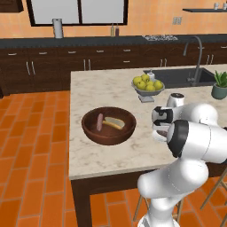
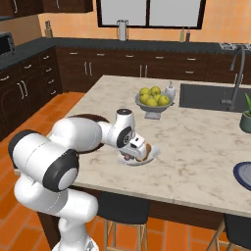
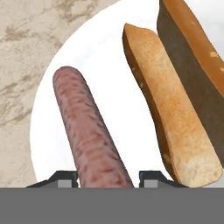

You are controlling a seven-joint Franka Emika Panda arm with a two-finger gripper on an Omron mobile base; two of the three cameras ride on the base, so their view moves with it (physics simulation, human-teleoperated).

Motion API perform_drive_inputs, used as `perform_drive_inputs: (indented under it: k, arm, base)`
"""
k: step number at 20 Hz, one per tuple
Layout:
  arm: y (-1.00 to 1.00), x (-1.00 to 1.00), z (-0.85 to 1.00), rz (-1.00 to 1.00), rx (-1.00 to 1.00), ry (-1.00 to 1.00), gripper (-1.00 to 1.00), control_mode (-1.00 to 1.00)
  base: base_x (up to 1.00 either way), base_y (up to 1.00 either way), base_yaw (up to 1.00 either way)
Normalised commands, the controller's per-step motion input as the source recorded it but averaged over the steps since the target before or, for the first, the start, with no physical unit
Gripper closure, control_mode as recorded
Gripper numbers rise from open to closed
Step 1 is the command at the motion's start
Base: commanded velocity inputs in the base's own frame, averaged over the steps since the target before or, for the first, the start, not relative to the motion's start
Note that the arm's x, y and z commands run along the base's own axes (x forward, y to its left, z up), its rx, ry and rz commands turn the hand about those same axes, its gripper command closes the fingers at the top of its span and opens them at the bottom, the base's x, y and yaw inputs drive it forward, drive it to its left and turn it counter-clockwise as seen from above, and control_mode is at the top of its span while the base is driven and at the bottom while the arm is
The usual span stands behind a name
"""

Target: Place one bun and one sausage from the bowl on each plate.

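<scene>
Low in the frame, our two-finger gripper (image 3: pixel 105 177) is clamped on the wrinkled reddish-pink sausage (image 3: pixel 89 135), above the round white plate (image 3: pixel 118 105).

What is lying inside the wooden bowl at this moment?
In the wooden bowl lie one sausage and one bun, side by side. In the right base view the arm covers most of the bowl, so its inside is hidden there.
</scene>
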Motion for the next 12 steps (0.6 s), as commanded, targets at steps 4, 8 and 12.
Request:
perform_drive_inputs:
  k: [4, 8, 12]
  arm:
    - [0.00, 0.00, 0.00, 0.00, 0.00, 0.00, -1.00, -1.00]
    - [0.00, 0.00, 0.00, 0.00, 0.00, 0.00, -1.00, -1.00]
    - [0.00, 0.00, 0.00, 0.00, 0.00, 0.00, -1.00, -1.00]
  base:
    - [0.00, 0.00, 0.00]
    - [0.00, 0.00, 0.00]
    - [0.00, 0.00, 0.00]
